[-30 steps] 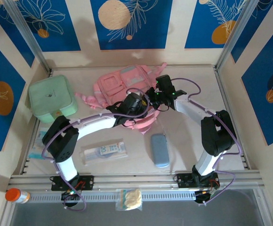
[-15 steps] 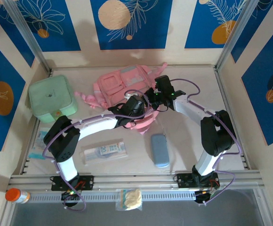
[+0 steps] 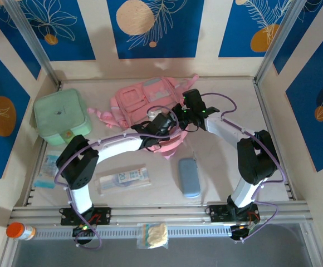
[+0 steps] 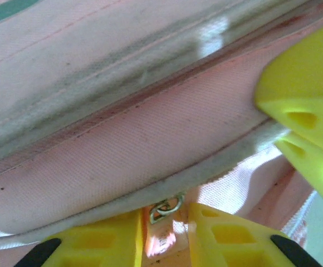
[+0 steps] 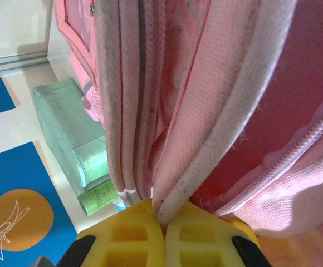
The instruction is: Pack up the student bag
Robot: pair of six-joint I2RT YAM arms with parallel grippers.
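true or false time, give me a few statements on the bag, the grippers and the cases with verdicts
1. The right gripper is shut on a piped edge of the student bag. True.
2. The mint-green case lies on top of the bag. False: it sits on the table to the bag's left, apart from it.
3. A small metal ring shows between the left gripper's fingers. True.
4. The blue-grey case is inside the bag. False: it lies on the table, nearer the arm bases.
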